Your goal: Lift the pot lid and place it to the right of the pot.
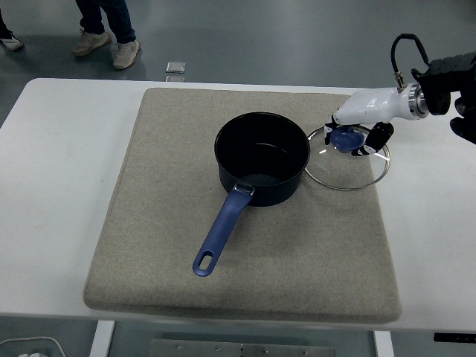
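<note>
On a white table (pixel 59 186), a beige mat (pixel 149 223) bears the pot (pixel 262 158); the right hand (pixel 355 134) grips the lid (pixel 357 169).

person (pixel 104 26) cut off above the legs

Pot (pixel 262 158): dark navy to black inside and out, with a medium blue handle (pixel 222 230). Lid (pixel 347 158), right of the pot: clear glass, silver metal rim, blue knob (pixel 345 138). Mat (pixel 149 223) beneath the pot: plain beige-grey, finely flecked weave. Table (pixel 59 178) around the mat: plain white. Right hand (pixel 358 134): white shell, black fingers, black arm behind. Floor beyond the table: grey.
</note>
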Controlling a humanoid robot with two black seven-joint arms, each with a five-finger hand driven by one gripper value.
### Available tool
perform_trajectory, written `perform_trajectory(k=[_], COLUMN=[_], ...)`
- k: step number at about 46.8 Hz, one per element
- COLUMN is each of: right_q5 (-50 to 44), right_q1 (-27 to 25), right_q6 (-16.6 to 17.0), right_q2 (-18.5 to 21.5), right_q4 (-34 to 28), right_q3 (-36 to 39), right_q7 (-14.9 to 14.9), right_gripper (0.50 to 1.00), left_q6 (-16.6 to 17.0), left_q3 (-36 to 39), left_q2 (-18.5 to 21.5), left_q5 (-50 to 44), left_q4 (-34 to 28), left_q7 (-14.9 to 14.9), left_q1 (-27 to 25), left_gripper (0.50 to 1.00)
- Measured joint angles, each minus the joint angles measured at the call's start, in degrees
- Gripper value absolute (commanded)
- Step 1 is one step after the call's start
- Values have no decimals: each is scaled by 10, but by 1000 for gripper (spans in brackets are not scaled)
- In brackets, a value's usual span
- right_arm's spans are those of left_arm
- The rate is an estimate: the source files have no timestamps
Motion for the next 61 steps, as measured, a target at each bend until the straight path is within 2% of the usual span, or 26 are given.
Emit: perform_trajectory(k=[17, 19, 25, 43, 56, 61], right_q5=[6, 13, 26, 30, 35, 36], right_q1=[-1, -2, -2, -2, -2, -2], right_q6=[1, 3, 5, 6, 7, 7], right_q2=[1, 1, 2, 2, 1, -2], right_q4=[-1, -1, 0, -1, -2, -6], right_q3=[1, 1, 1, 1, 1, 1], right_q7=[0, 0, 0, 0, 0, 0], right_gripper=[500, 604, 766, 842, 846, 895], left_q6=[0, 0, 0, 0, 0, 0], left_q3=[0, 0, 0, 0, 0, 0], left_q2=[0, 0, 0, 0, 0, 0], left_q5=[0, 0, 0, 0, 0, 0], left_q4=[0, 0, 0, 0, 0, 0], left_q7=[0, 0, 0, 0, 0, 0], left_q1=[0, 0, 0, 0, 0, 0], left_gripper=[1000, 1000, 1000, 1000, 1000, 1000])
